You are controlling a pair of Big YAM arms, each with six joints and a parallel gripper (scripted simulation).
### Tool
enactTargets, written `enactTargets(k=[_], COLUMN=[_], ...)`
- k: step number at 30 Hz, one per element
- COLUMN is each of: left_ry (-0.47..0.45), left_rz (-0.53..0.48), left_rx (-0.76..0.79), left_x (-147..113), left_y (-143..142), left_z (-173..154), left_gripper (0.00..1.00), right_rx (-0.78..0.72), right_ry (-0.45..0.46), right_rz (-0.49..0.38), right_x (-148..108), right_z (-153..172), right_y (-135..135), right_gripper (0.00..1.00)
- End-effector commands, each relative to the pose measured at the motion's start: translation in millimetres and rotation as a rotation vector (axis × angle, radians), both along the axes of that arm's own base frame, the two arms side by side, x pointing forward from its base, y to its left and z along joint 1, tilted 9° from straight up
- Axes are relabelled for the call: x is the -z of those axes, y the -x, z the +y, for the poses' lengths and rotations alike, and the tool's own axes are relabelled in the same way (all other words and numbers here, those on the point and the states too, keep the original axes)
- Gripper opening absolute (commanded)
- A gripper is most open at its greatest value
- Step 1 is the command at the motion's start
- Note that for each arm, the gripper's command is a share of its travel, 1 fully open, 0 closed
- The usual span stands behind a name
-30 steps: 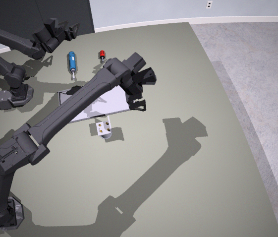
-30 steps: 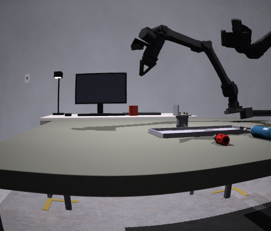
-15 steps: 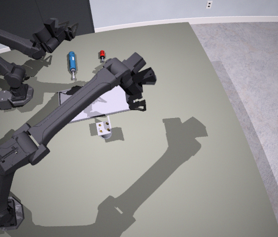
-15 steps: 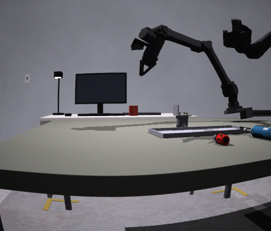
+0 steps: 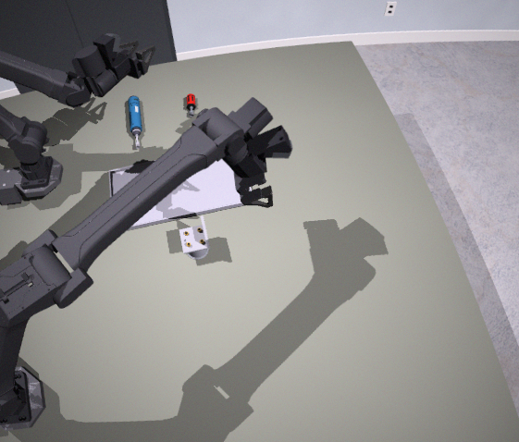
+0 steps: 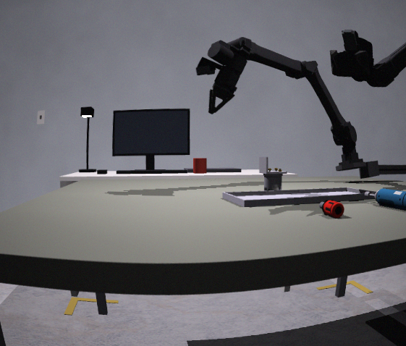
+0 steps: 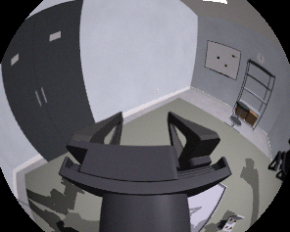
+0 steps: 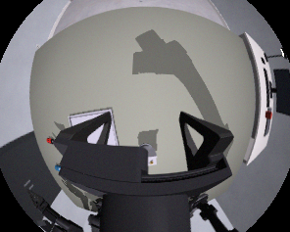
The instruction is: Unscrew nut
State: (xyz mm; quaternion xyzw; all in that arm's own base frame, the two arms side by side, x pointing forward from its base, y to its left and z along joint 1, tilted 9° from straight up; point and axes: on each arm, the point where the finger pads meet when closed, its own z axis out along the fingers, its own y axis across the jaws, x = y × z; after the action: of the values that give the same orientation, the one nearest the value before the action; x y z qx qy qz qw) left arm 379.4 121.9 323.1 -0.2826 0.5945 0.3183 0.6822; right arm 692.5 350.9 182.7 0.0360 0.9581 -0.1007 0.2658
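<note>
The joint module (image 5: 193,241) (image 6: 273,181) (image 8: 149,155) stands upright on the table in front of the tray, with a white bracket on top that carries several brass nuts. I cannot tell which nut sits lower. The blue nut driver (image 5: 134,114) (image 6: 398,198) (image 8: 57,166) lies flat behind the tray. My right gripper (image 5: 255,194) (image 6: 215,106) (image 8: 145,115) is open and empty, high above the tray's end, pointing down. My left gripper (image 5: 142,51) (image 7: 145,116) is partly open and empty, high in the air near the nut driver.
A shallow white tray (image 5: 214,190) (image 6: 255,201) lies between the tools and the module. A short red tool (image 5: 191,101) (image 6: 332,208) (image 8: 50,140) lies beside the nut driver. A side desk with a monitor (image 6: 150,132) stands beyond the table.
</note>
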Motion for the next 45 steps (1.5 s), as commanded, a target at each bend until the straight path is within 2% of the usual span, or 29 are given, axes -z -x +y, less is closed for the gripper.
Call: enactTargets(k=[1,4,5,6,8,9,11,20,22,23,25,26,28,37,42,43,45], left_ry=[0.048,0.059,0.059,0.052,0.052,0.069,0.092,0.192,0.192,0.184,0.184,0.204,0.241,0.387,0.377,0.400,0.449], left_rz=[-0.035,-0.016,-0.026,-0.008,-0.008,-0.031,0.014,0.104,0.098,0.111,0.111,0.084,0.131,0.214,0.222,0.192,0.237], left_rx=[0.001,0.009,0.010,0.017,0.017,0.012,0.016,0.034,0.035,0.043,0.043,0.036,0.032,0.024,0.034,0.025,0.010], left_x=[-16,-10,-14,-3,-3,-16,1,34,31,40,40,26,46,85,90,76,99], left_y=[-19,-25,-23,-19,-19,-22,-31,-49,-48,-43,-43,-45,-51,-56,-50,-52,-53], left_z=[11,15,15,11,11,18,23,46,46,40,40,48,54,78,71,79,84], left_gripper=[0.65,0.65,0.65,0.65,0.65,0.65,0.65,0.65,0.65,0.65,0.65,0.65,0.65,0.65,0.65,0.65,0.65], right_rx=[-0.002,-0.002,-0.002,-0.002,-0.002,-0.002,-0.002,-0.002,-0.002,-0.002,-0.002,-0.002,-0.002,-0.002,-0.002,-0.002,-0.002], right_ry=[-0.024,-0.024,-0.024,-0.024,-0.024,-0.024,-0.024,-0.024,-0.024,-0.024,-0.024,-0.024,-0.024,-0.024,-0.024,-0.024,-0.024], right_rz=[-0.038,-0.038,-0.038,-0.038,-0.038,-0.038,-0.038,-0.038,-0.038,-0.038,-0.038,-0.038,-0.038,-0.038,-0.038,-0.038,-0.038], right_x=[-23,-23,-23,-23,-23,-23,-23,-23,-23,-23,-23,-23,-23,-23,-23,-23,-23], right_z=[5,5,5,5,5,5,5,5,5,5,5,5,5,5,5,5,5], right_y=[-5,-5,-5,-5,-5,-5,-5,-5,-5,-5,-5,-5,-5,-5,-5,-5,-5], right_gripper=[1.00,1.00,1.00,1.00,1.00,1.00,1.00,1.00,1.00,1.00,1.00,1.00,1.00,1.00,1.00,1.00,1.00])
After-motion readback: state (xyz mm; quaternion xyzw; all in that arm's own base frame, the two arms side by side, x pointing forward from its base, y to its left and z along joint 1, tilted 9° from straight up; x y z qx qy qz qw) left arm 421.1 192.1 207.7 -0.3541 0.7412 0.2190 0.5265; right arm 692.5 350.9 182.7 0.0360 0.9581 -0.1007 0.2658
